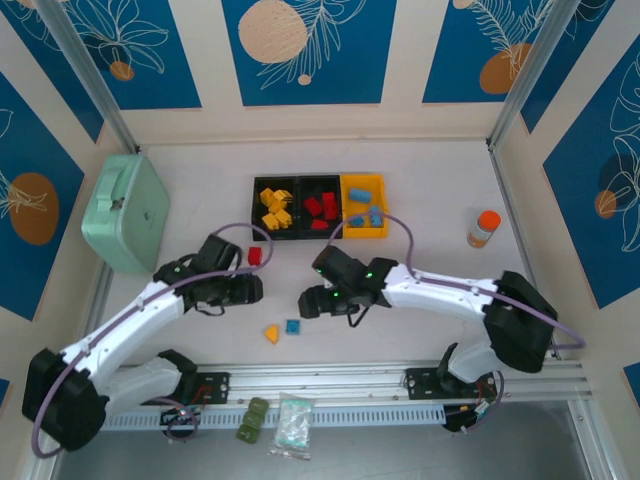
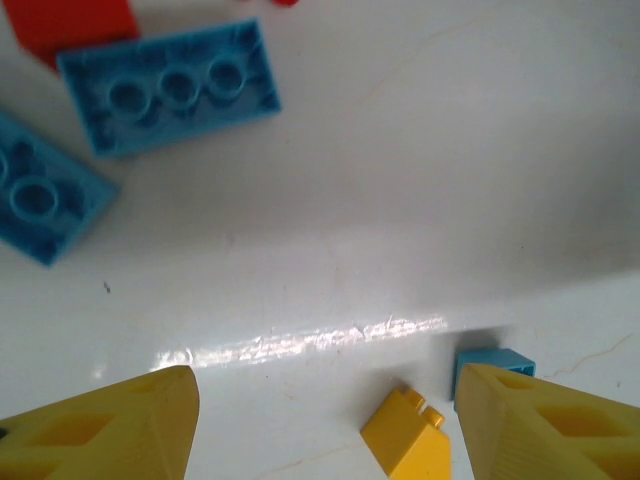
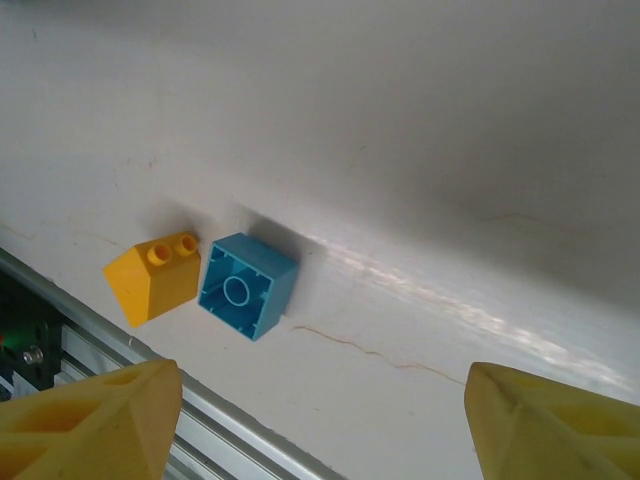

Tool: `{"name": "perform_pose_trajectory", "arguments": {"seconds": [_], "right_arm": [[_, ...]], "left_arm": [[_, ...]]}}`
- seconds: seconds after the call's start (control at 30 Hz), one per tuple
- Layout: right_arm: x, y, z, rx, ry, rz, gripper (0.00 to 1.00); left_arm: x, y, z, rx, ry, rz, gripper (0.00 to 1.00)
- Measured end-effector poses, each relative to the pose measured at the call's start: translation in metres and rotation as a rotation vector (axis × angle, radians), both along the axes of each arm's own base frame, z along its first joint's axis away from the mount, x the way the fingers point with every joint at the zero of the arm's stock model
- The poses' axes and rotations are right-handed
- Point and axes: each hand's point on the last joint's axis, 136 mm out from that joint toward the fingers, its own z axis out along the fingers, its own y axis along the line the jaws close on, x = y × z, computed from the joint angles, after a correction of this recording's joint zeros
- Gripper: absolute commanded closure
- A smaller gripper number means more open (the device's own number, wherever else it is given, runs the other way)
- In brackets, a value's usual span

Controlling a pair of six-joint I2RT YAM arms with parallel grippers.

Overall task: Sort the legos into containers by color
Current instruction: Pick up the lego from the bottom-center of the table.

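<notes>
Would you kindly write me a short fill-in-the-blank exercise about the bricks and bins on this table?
1. The bricks in the yellow bin are ___.
2. The middle black bin holds only ___ ones.
3. Beside the loose yellow brick lies a single brick coloured ___.
4. The cap of the bottle is ___.

Missing words: blue; red; blue; orange.

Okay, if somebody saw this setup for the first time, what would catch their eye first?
The row of containers at the far middle stands out, holding legos sorted into yellow, red and blue. Next come a yellow brick and a blue brick lying side by side near the front edge, and the mint green case on the left.
</notes>
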Motion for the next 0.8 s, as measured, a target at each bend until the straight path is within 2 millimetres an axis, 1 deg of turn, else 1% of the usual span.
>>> {"name": "perform_pose_trajectory", "arguments": {"seconds": [0.13, 0.23, 0.3, 0.47, 0.63, 0.8], "right_arm": [[-0.010, 0.025, -0.019, -0.034, 0.063, 0.064, 0.27], [-0.013, 0.040, -0.028, -0.058, 0.095, 0.100, 0.28], [-0.013, 0.047, -0.032, -0.069, 0.112, 0.114, 0.29], [-0.016, 0.047, -0.044, -0.117, 0.150, 0.122, 0.32], [-0.018, 0.045, -0.053, -0.170, 0.182, 0.120, 0.37], [-0.016, 0.042, -0.056, -0.224, 0.187, 0.112, 0.48]], "left_arm": [[-0.015, 0.010, -0.012, -0.074, 0.037, 0.096, 0.32], [-0.020, 0.013, -0.014, -0.109, 0.046, 0.138, 0.32], [-0.020, 0.014, -0.013, -0.124, 0.044, 0.154, 0.32], [-0.020, 0.015, -0.011, -0.142, 0.033, 0.169, 0.32], [-0.027, 0.016, -0.019, -0.145, 0.055, 0.183, 0.32], [-0.028, 0.017, -0.022, -0.146, 0.063, 0.191, 0.32]]}}
